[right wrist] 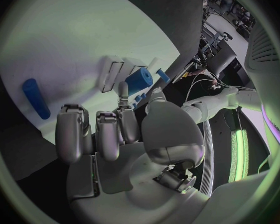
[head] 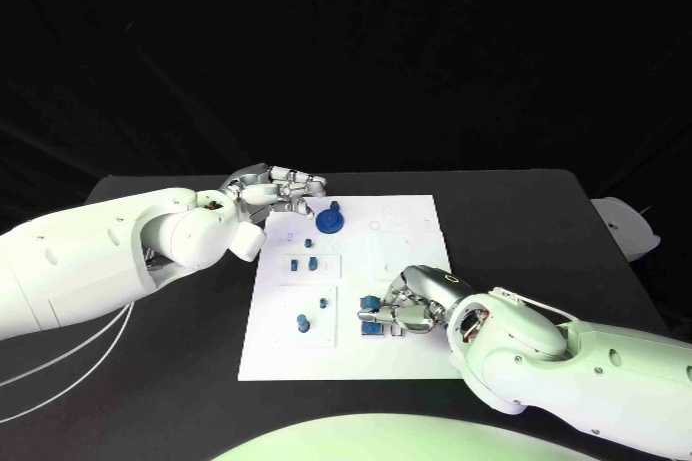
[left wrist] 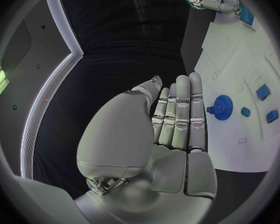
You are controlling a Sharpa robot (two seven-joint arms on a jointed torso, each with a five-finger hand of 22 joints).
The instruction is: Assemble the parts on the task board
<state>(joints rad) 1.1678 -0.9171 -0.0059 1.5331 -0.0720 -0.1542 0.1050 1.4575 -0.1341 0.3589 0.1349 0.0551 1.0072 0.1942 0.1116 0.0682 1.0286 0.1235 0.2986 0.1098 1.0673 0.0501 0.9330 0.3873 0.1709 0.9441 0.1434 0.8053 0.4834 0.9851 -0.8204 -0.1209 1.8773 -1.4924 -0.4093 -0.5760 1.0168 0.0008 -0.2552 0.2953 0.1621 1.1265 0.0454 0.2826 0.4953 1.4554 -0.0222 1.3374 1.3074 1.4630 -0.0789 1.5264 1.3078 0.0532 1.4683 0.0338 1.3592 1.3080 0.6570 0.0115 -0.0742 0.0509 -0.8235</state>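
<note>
The white task board [head: 397, 231] lies in the middle of the black table. A blue gear [head: 330, 221] stands near its far left corner, also seen as the gear [left wrist: 222, 107] in the left wrist view. My left hand [head: 277, 189] hovers just off that corner, beside the gear, its fingers [left wrist: 180, 109] straight and holding nothing. My right hand [head: 407, 303] is over the board's near part, fingers curled. It pinches a short blue cylinder [right wrist: 138, 80] between thumb and a fingertip, next to a white slotted block [right wrist: 112, 74]. The cylinder [head: 371, 303] shows at the fingertips.
Small blue parts sit in the board's left half: two [head: 302, 265] in the middle and a peg [head: 303, 323] nearer me. A blue peg [right wrist: 35, 98] lies loose on the board. Black table surrounds the board.
</note>
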